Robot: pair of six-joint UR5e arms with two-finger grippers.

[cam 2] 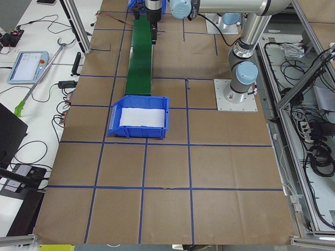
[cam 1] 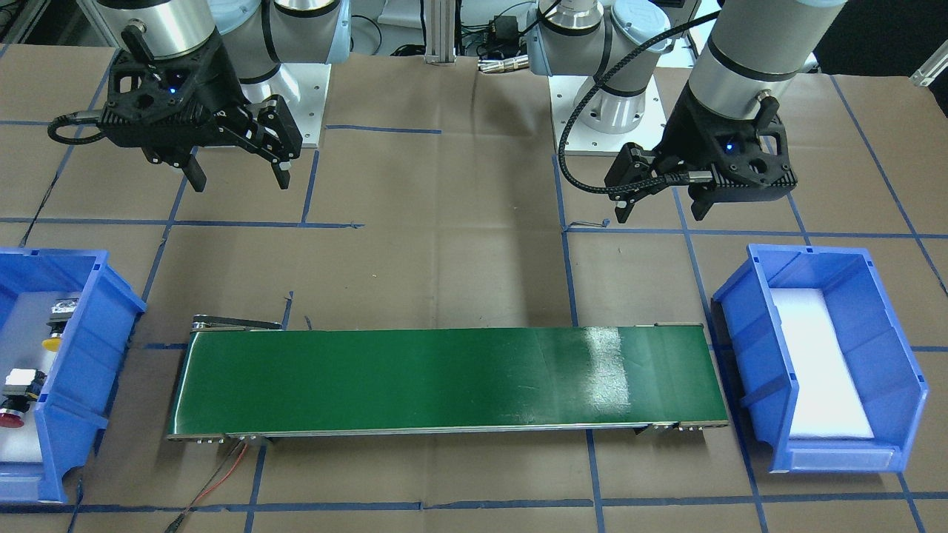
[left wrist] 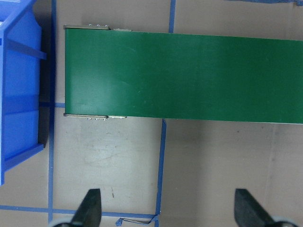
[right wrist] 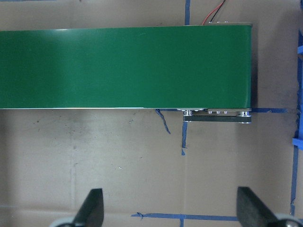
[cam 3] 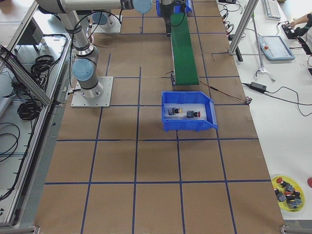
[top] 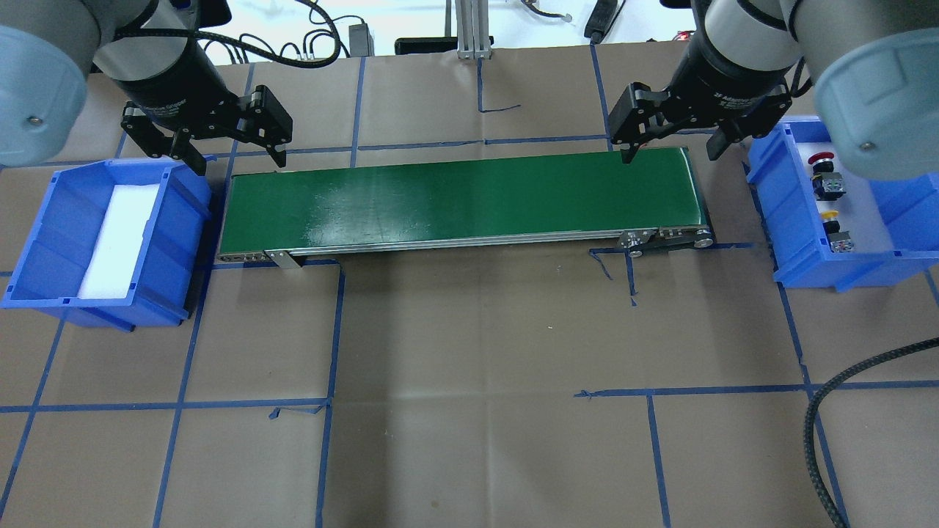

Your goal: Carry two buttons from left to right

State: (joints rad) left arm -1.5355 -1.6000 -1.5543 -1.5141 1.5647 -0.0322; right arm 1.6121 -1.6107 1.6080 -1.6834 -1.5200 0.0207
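Note:
The yellow-capped button (top: 830,217) and the red-capped button (top: 821,158) lie in the blue bin (top: 799,273) on my right, past the conveyor's end. They also show in the front view, yellow (cam 1: 53,343) and red (cam 1: 10,420), and in the right side view, yellow (cam 3: 179,112) and red (cam 3: 197,114). My right gripper (top: 669,156) hangs open and empty over the belt's right end, left of that bin. My left gripper (top: 240,163) hangs open and empty at the belt's left end. In both wrist views, left (left wrist: 168,205) and right (right wrist: 170,205), the fingers stand wide apart over brown paper.
A green conveyor belt (top: 462,202) runs across the table between the two bins. The blue bin (top: 44,220) on my left holds only a white foam pad. Red wires (cam 1: 222,474) trail from the belt's end. A yellow dish of spare buttons (cam 3: 287,191) sits far off.

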